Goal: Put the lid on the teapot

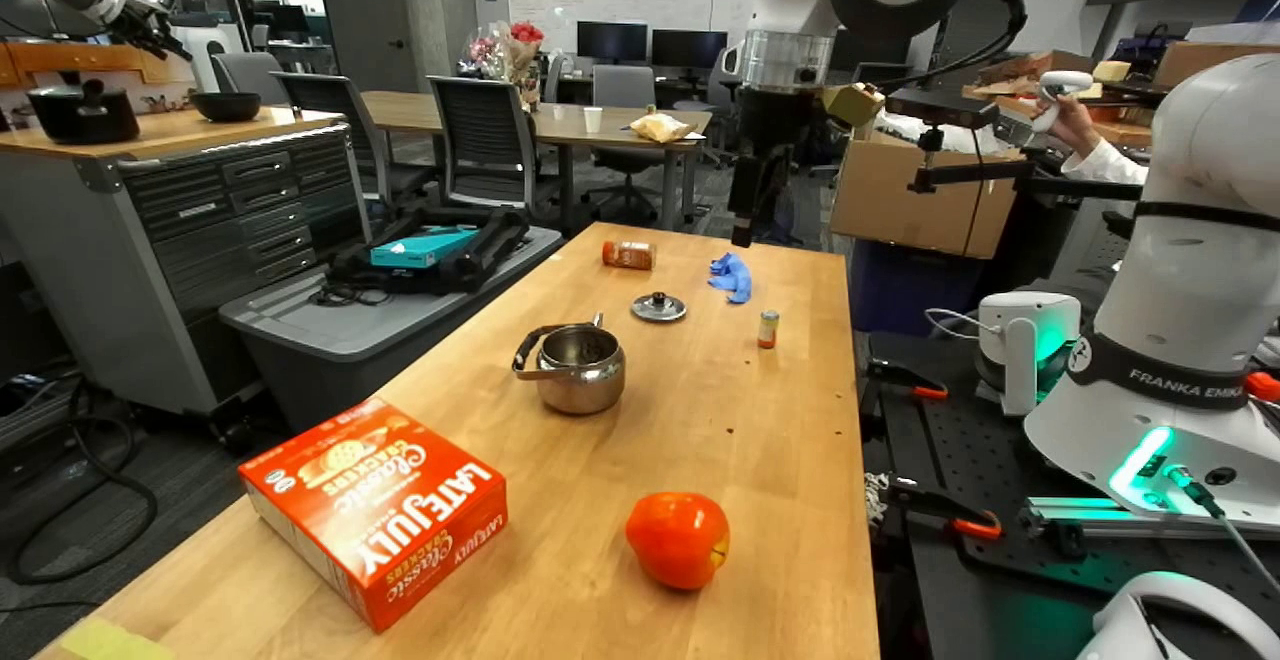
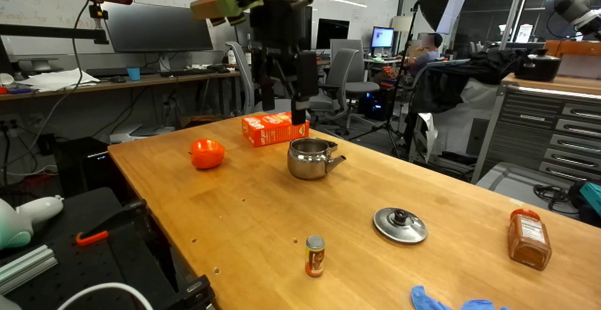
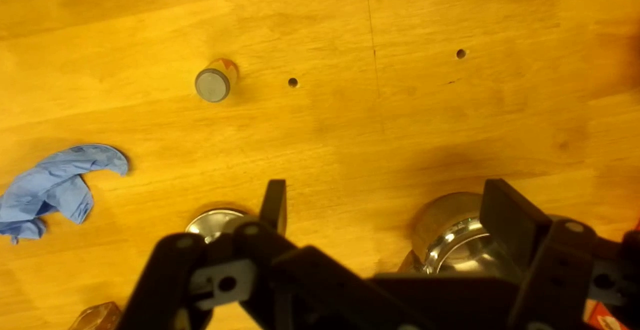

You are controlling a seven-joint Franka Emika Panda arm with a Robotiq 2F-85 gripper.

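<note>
A: In an exterior view, where is the lid [image 1: 652, 312]?

B: Flat on the desk [image 1: 700, 390], knob [image 1: 657, 297] up, beyond the teapot [image 1: 581, 388] and apart from it. The gripper [image 1: 755, 225] hangs high over the desk.

A: And in an exterior view, how does it lie against the teapot [image 2: 307, 165]?

B: The lid [image 2: 400, 228] is nearer the camera, to the teapot's right. The gripper [image 2: 283, 111] is up above, its fingers [image 2: 299, 112] spread well apart and nothing held.

A: So which way is the lid from the gripper?

B: The wrist view settles that. The lid [image 3: 212, 222] peeks out at the picture's left, mostly hidden by the finger there; the teapot [image 3: 450, 220] shows at right, partly behind the opposite finger. The gap looks to sit between the two.

A: Then sideways first?

B: I'd judge so: away from the teapot, towards the side of the blue glove [image 3: 55, 185], then down on the knob. The lid is round, so no long axis needs matching; centring is what counts. The knob doesn't show clearly in the wrist view, which could make that hard.
</note>
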